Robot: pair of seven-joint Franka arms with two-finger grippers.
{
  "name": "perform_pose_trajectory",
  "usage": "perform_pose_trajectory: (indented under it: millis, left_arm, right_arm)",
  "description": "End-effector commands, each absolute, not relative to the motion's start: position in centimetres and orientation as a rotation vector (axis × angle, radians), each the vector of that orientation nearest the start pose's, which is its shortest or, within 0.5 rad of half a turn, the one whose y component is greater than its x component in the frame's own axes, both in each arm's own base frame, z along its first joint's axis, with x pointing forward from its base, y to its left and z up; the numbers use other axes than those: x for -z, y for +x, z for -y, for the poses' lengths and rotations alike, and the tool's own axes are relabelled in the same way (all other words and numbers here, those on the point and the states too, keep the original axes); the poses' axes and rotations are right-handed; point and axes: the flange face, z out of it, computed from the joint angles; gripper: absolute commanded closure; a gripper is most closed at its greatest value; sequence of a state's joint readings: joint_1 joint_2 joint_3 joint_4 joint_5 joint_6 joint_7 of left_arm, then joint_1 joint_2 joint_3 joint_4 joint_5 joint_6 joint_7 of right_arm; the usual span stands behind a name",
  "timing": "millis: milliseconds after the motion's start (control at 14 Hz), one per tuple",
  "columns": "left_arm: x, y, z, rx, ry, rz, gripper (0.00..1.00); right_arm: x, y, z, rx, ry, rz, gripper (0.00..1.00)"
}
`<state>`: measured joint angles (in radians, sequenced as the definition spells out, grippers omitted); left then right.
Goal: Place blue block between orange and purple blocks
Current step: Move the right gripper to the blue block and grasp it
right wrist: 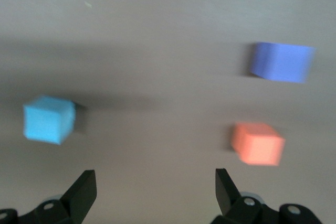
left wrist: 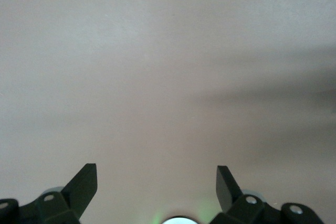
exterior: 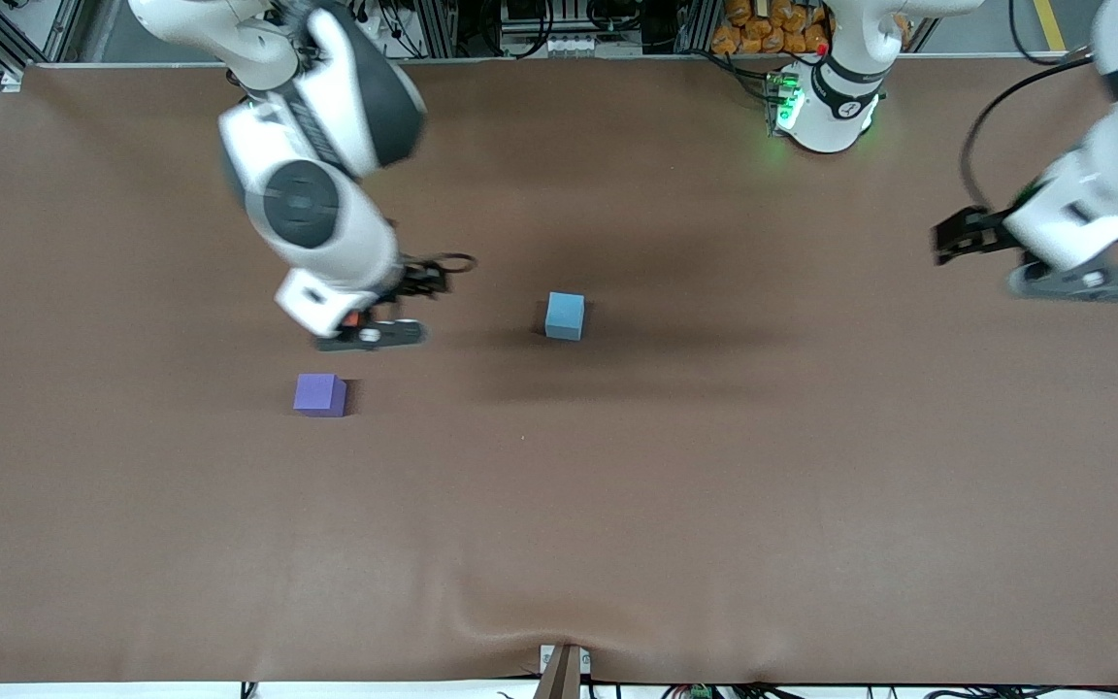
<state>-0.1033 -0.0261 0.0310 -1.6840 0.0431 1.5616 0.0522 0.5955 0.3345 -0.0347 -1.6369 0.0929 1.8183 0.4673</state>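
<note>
The sky-blue block (exterior: pixel 565 316) sits alone near the table's middle. The purple block (exterior: pixel 319 395) sits toward the right arm's end, nearer to the front camera. The orange block (exterior: pixel 352 318) is mostly hidden under the right hand; only a sliver shows. My right gripper (exterior: pixel 420 278) hangs open and empty over the table beside the orange block. In the right wrist view the gripper (right wrist: pixel 156 182) is open, and it shows the blue block (right wrist: pixel 49 119), the orange block (right wrist: pixel 258 144) and the purple block (right wrist: pixel 282 62). My left gripper (exterior: pixel 957 238) moves open and empty at the left arm's end; its wrist view (left wrist: pixel 157 179) shows only bare table.
The brown table cover (exterior: pixel 675 505) has a wrinkle at its front edge. The left arm's base (exterior: pixel 826 107) stands at the table's back edge, with cables beside it.
</note>
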Motion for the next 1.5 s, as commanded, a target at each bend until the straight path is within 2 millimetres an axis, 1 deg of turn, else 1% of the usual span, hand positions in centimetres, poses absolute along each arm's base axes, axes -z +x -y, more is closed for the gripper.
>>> perform_pose_trajectory:
  millis: [0,71,143,214,357,429,500,643,714,786,857,929,1000,1143,1214,1286,1357,1429]
  left_arm:
    - [-60.8,53.9,2.0,-0.077,-3.074,-0.273,0.00]
    - [-61.7,53.9,2.3,-0.060,-3.084,-0.268,0.00]
    - [-62.8,53.7,3.3,-0.049,-3.085,-0.285,0.00]
    - [-63.2,53.5,3.8,-0.056,-3.083,-0.296,0.00]
    - [-63.4,53.3,5.3,-0.054,-3.084,-0.268,0.00]
    - [-63.5,53.3,5.6,-0.048,-3.085,-0.249,0.00]
    - [-63.6,53.2,5.8,-0.055,-3.085,-0.243,0.00]
    - [-63.5,52.7,5.8,-0.094,-3.084,-0.230,0.00]
    - [-63.7,52.6,5.8,-0.106,-3.084,-0.206,0.00]
    - [-63.6,52.5,5.7,-0.115,-3.084,-0.182,0.00]
    - [-63.7,52.5,5.8,-0.112,-3.085,-0.168,0.00]
    - [-63.8,52.4,5.8,-0.112,-3.090,-0.147,0.00]
    - [-63.9,52.3,5.8,-0.110,-3.112,-0.120,0.00]
    - [-64.1,52.3,5.8,-0.113,-3.151,-0.097,0.00]
    - [-64.8,52.4,5.9,-0.093,-3.175,-0.092,0.00]
    - [-65.0,52.4,6.0,-0.088,-3.177,-0.092,0.00]
    - [-64.9,52.4,6.0,-0.093,-3.176,-0.099,0.00]
    - [-65.0,52.4,5.9,-0.090,-3.175,-0.109,0.00]
  right_arm:
    - [-36.0,51.0,-39.0,-0.165,-3.111,-0.014,0.00]
    - [-33.8,50.6,-40.9,-0.142,-3.105,-0.043,0.00]
    - [-31.7,50.3,-42.4,-0.116,-3.090,-0.062,0.00]
    - [-29.5,49.6,-44.0,-0.096,-3.067,-0.061,0.00]
    - [-25.8,49.4,-45.5,-0.089,-3.046,-0.064,0.00]
    - [-25.4,49.1,-46.8,-0.078,-3.041,-0.041,0.00]
    - [-25.5,48.7,-47.9,-0.074,-3.036,-0.020,0.00]
    - [-24.9,47.4,-49.2,-0.086,-3.038,0.006,0.00]
    - [-24.2,47.3,-49.4,-0.108,-3.035,-0.035,0.00]
    - [-24.3,47.2,-50.1,-0.118,-3.019,-0.086,0.00]
    - [-24.5,46.4,-51.2,-0.114,-3.014,-0.080,0.00]
    - [-24.2,45.9,-51.5,-0.123,-3.017,-0.075,0.00]
    - [-23.4,45.6,-51.6,-0.134,-3.026,-0.088,0.00]
    - [-22.2,45.1,-52.0,-0.150,-3.036,-0.169,0.00]
    - [-22.1,44.9,-52.2,-0.150,-3.036,-0.170,0.00]
    - [-21.6,44.7,-52.2,-0.158,-3.042,-0.167,0.05]
    - [-21.3,44.6,-52.3,-0.161,-3.045,-0.165,0.45]
    - [-21.6,44.8,-52.4,-0.157,-3.041,-0.168,0.94]
